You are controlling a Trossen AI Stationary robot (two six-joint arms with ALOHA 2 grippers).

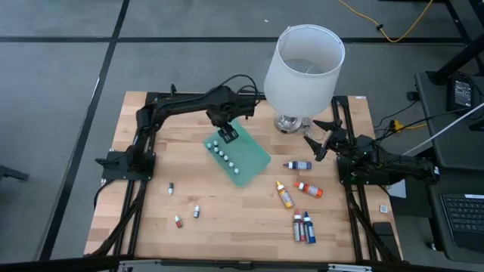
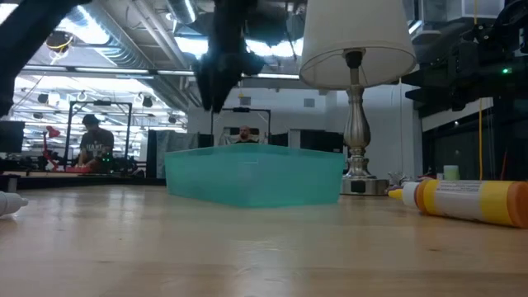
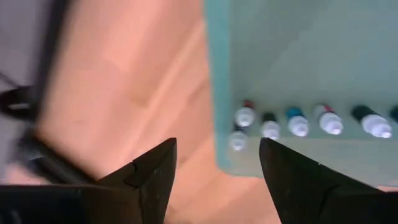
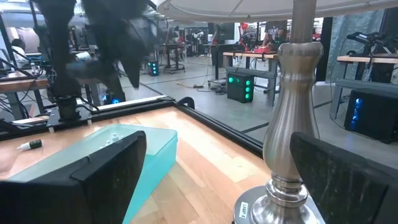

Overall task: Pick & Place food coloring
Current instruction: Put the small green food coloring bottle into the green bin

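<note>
Big wooden counter with a black frame around it, two dark arms reaching in from the left and right edges. Tall lamp with a white shade and silvery base near the far edge, right of centre. Teal bin sitting roughly mid-counter, turned at an angle, with a row of tiny white-capped bottles lined up along its left-hand side. Left gripper hovering just above the far end of that row, fingers spread apart and holding nothing; from the left wrist view, same row of small bottles right past the fingertips, caps up, standing along the bin's edge. Right gripper parked near the right edge, just beside the lamp base, fingers wide open and empty, with the lamp stem right between them in the right wrist view. Rest of the food coloring scattered loose on the wood: blue-ish bottle lying right of the bin, orange one and red one a bit nearer the front edge, then a red-and-blue pair lying side by side close to the front right corner. Over toward the front left corner, three tiny bottles spread apart from each other. From the low view, orange bottle lying on its side at the right, bin in the middle behind it.
</note>
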